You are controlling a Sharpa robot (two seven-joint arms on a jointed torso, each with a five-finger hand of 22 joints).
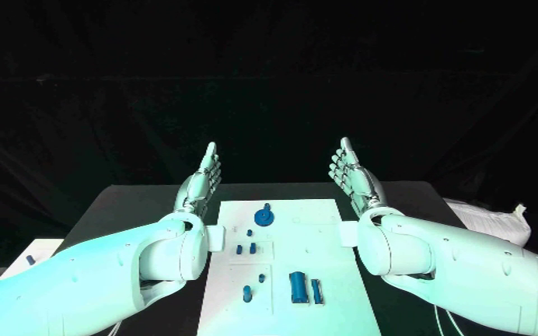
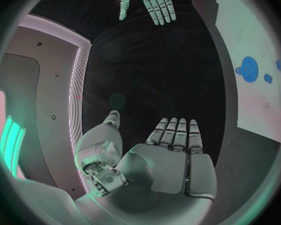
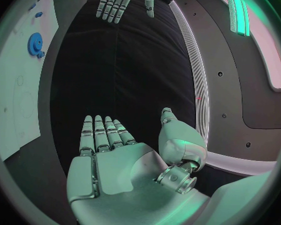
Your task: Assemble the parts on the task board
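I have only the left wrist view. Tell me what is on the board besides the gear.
Observer: In the head view, a thick cylinder sits at the board's near end, closer to the robot than the gear.
Operator: Name what's next to it.
Observer: A slim bar sits just beside it, on the right arm's side.
Operator: Check the right hand's palm.
Observer: The right wrist view shows the right hand flat, fingers straight, holding nothing.
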